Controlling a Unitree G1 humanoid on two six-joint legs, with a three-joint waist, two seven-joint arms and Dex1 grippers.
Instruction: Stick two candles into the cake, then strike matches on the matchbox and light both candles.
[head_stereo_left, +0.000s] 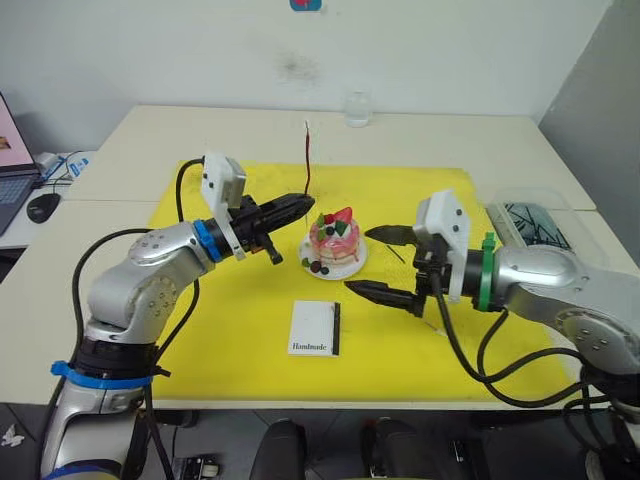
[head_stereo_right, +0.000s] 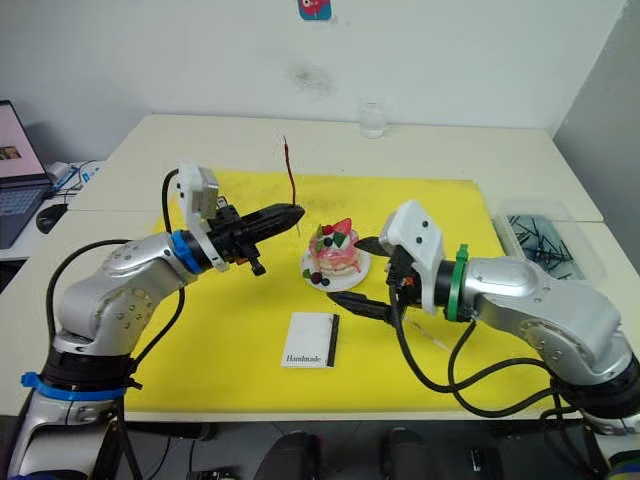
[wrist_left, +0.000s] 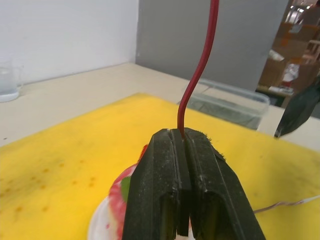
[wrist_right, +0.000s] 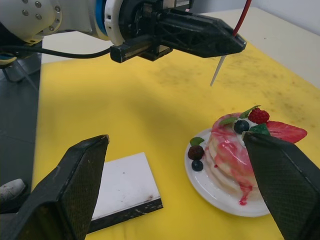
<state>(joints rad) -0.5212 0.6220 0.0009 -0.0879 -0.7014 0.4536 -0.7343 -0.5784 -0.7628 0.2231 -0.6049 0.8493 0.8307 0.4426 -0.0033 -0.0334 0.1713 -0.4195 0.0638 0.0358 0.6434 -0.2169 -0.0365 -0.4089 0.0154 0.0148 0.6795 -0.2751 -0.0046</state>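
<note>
The pink cake (head_stereo_left: 335, 240) with its strawberry sits on a white plate (head_stereo_left: 350, 270) in the middle of the yellow mat (head_stereo_left: 230, 300). My left gripper (head_stereo_left: 303, 204) hovers just left of the cake, shut on a thin dark-red candle (head_stereo_left: 307, 160) that stands upright; its pale stick end (wrist_right: 216, 75) hangs below the fingers, above the mat. On the cake's right, my right gripper (head_stereo_left: 375, 262) is open and holds nothing. The white matchbox (head_stereo_left: 315, 328) lies flat in front of the cake. A short dark stick (head_stereo_left: 397, 254), perhaps a match, lies right of the cake.
A clear plastic tub (head_stereo_left: 530, 225) holding dark sticks stands at the right table edge. A glass (head_stereo_left: 358, 108) is at the back. A laptop (head_stereo_left: 8, 165) and mouse (head_stereo_left: 43, 206) sit far left. A thin pale stick (head_stereo_right: 430, 338) lies under my right arm.
</note>
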